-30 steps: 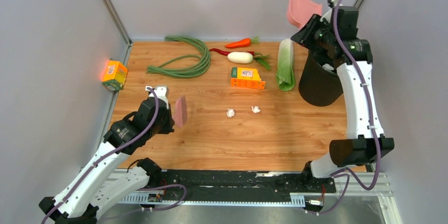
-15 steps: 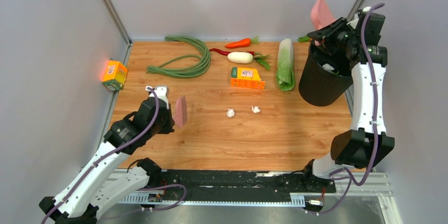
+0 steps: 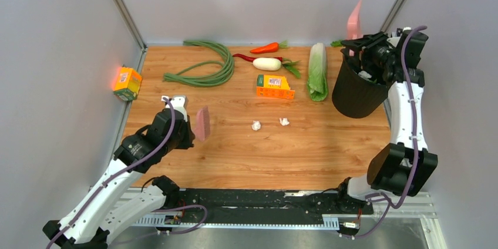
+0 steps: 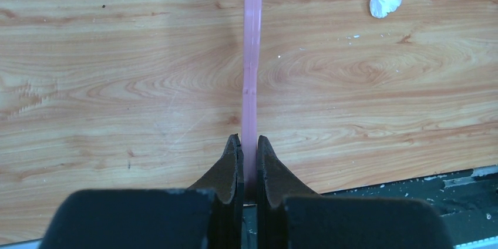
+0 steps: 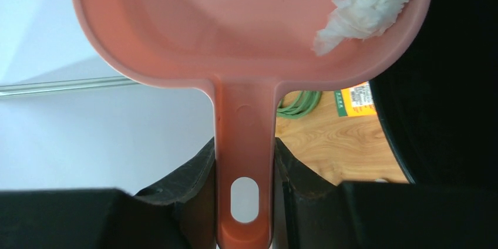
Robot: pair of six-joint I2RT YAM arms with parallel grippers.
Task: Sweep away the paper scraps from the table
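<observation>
right gripper clamped on pink dustpan above black bin, paper wad in it, left gripper pinching flat pink scraper, two paper scraps left of bin

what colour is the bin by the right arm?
Black. The bin shows best in the top external view.

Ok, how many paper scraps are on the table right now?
2. One paper scrap lies mid-table, the other just right of it, apart. A third wad sits in the pink dustpan; more may hide behind the bin.
</observation>
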